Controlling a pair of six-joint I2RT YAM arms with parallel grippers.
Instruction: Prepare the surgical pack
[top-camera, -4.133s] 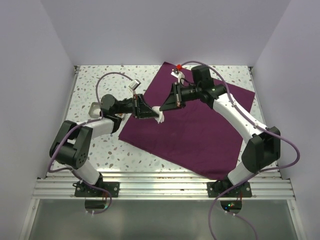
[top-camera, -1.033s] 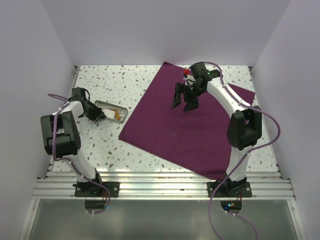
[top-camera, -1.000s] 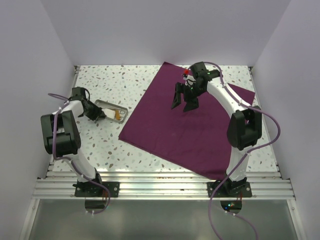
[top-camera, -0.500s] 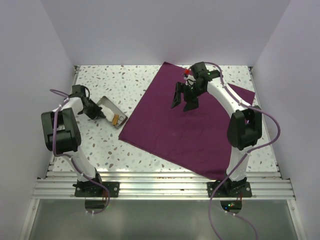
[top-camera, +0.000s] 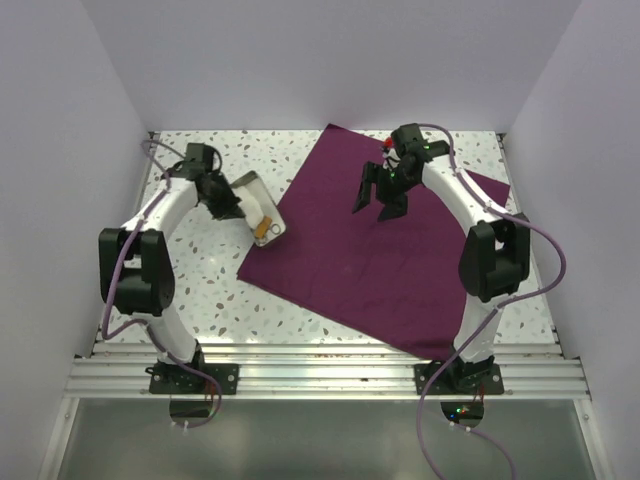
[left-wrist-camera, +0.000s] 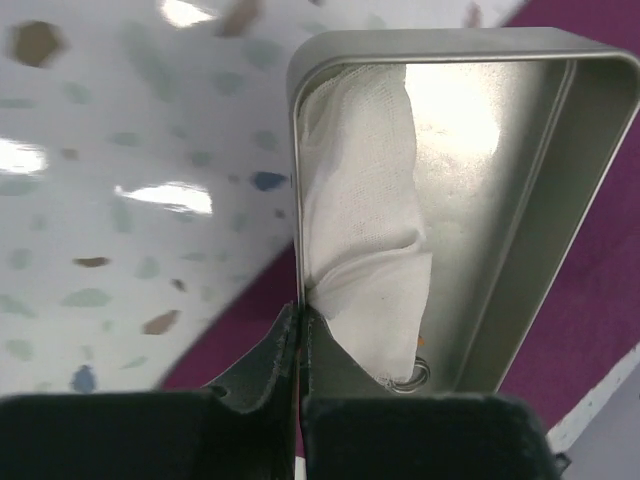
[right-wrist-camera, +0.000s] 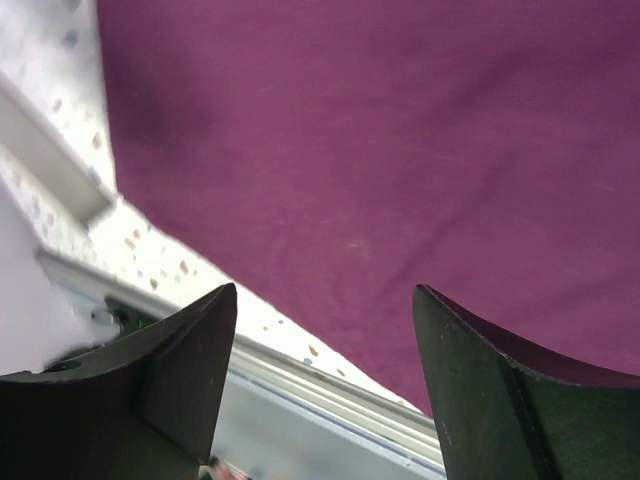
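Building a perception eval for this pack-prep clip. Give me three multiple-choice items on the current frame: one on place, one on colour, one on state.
1. Where is the metal tray?
A) middle of the cloth
B) at the cloth's right corner
C) at the cloth's left edge, in the left gripper

2. What colour is the cloth?
A) green
B) plum purple
C) white

3. The right gripper is:
A) open and empty
B) shut on the cloth
C) shut on the metal tray

Answers:
1 C: the top view shows the metal tray over the cloth's left edge, and the left wrist view shows the fingers pinched on its rim, with gauze inside.
2 B: every view shows deep plum fabric.
3 A: its fingers stand wide apart above bare cloth, with nothing between them.
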